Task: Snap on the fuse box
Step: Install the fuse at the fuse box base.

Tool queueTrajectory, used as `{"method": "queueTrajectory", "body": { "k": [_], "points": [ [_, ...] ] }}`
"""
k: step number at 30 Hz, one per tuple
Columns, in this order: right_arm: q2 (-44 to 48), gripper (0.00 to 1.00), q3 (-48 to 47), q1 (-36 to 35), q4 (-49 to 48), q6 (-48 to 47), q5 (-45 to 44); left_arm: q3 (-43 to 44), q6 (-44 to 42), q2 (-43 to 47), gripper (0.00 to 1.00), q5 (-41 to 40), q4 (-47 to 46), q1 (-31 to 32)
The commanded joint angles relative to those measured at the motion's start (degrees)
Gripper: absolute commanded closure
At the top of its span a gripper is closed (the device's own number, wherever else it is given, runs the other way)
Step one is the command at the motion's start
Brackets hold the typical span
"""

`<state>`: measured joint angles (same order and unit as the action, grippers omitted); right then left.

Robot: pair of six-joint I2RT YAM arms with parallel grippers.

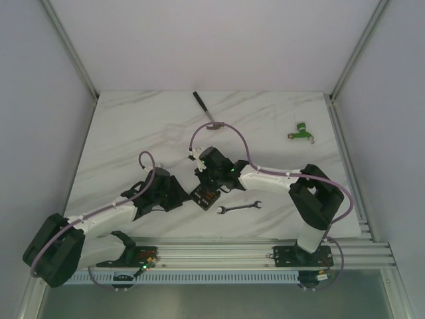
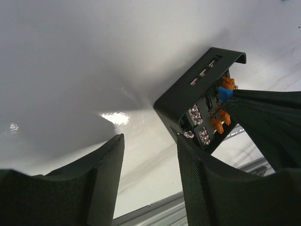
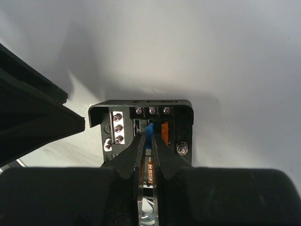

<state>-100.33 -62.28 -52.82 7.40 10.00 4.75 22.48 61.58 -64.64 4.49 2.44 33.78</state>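
The fuse box (image 1: pixel 206 197) is a small black box lying open-face up near the table's front middle, with orange fuses and one blue fuse inside. My right gripper (image 1: pixel 210 188) comes down into it and is shut on the blue fuse (image 3: pixel 149 130), which stands in a slot of the box (image 3: pixel 186 121). My left gripper (image 1: pixel 180 197) is open and empty just left of the box. In the left wrist view its right finger (image 2: pixel 202 179) sits against the box's near corner (image 2: pixel 183 96). The blue fuse (image 2: pixel 225 93) shows there between the right gripper's tips.
A small wrench (image 1: pixel 239 208) lies just right of the box. A black-handled tool (image 1: pixel 202 106) lies at the back middle and a green part (image 1: pixel 301 131) at the back right. A faint clear piece (image 1: pixel 174 131) lies behind the left arm. A metal rail (image 1: pixel 219 252) runs along the front edge.
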Motion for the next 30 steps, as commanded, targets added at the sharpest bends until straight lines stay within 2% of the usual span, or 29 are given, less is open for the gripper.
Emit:
{"method": "queueTrajectory", "body": {
  "k": [1, 12, 19, 30],
  "points": [
    [-0.23, 0.87, 1.64, 0.35, 3.15, -2.52, -0.58, 1.98, 0.71, -1.66, 0.43, -0.46, -1.87, 0.23],
    [0.25, 0.85, 0.29, 0.05, 5.25, -5.15, -2.42, 3.35, 0.07, -5.24, 0.53, -1.95, -2.71, 0.23],
    [-0.25, 0.92, -1.25, -1.01, 5.65, -7.1, -3.32, 4.05, -0.61, -6.41, 0.61, -2.64, -2.87, 0.23],
    [-5.01, 1.0, -8.27, -1.23, 15.55, -9.47, -2.37, 4.46, -1.18, -7.03, 0.63, -4.11, -2.95, 0.23]
  ]
}}
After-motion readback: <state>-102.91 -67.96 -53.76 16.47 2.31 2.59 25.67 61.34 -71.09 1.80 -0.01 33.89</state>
